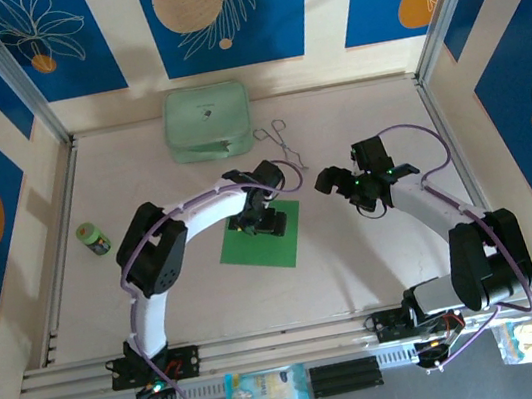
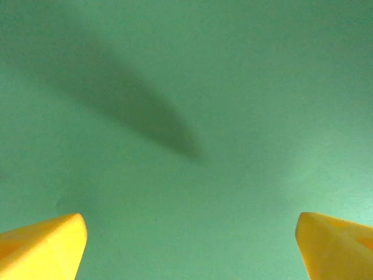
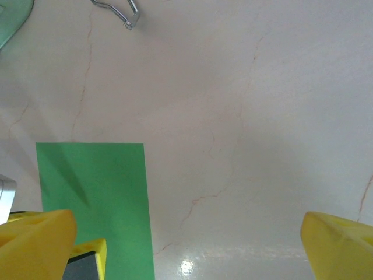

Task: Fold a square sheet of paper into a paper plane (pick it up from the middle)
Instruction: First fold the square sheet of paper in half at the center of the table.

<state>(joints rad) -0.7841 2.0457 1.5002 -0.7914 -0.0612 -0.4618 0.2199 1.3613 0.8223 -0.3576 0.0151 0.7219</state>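
Green, flat and uncreased at frame centre, the square sheet of paper (image 1: 270, 247) lies under the left gripper (image 1: 259, 224), which like the right gripper (image 1: 327, 182) gapes empty: 0 folds made, pickup pending.

— Where's the square sheet of paper (image 1: 261, 247)?
— Flat on the tabletop (image 1: 376, 253), with the left gripper (image 1: 268, 221) above its far half.
— And the right gripper (image 1: 327, 182)?
— Just right of the sheet, off it. The mint case (image 1: 208, 123) lies beyond the sheet.
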